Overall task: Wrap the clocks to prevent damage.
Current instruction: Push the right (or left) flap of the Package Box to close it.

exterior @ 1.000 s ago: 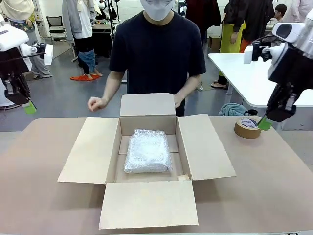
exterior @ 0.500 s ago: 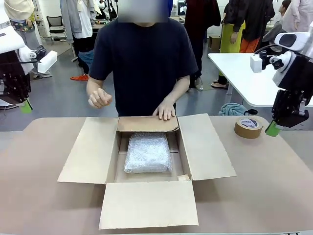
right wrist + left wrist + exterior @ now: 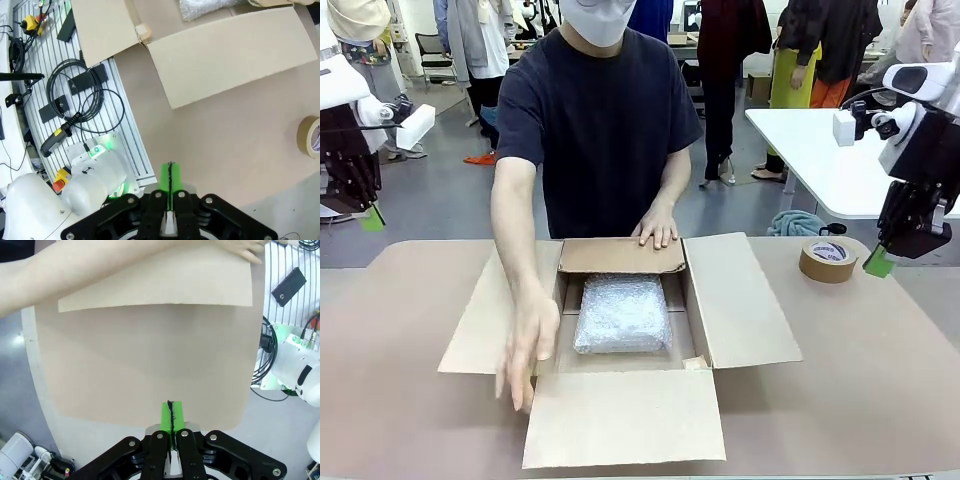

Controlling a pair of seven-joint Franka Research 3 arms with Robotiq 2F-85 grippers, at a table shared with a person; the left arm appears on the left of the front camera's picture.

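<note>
Both pincers are clenched and empty: the left gripper (image 3: 372,215) and right gripper (image 3: 878,262) hang raised at the table's sides, likely to leave the person room. The package (image 3: 622,313), a crinkly, shiny bubble-wrap slab, lies flat inside the box (image 3: 740,300) of matte brown cardboard. One hand (image 3: 657,226) presses the far flap inward; the other hand (image 3: 527,345) reaches for the near flap, apparently to close it.

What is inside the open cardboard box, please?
A bubble-wrapped bundle lies flat in the cardboard box. Its contents are hidden by the wrap, and the folded-in far flap covers the back.
</note>
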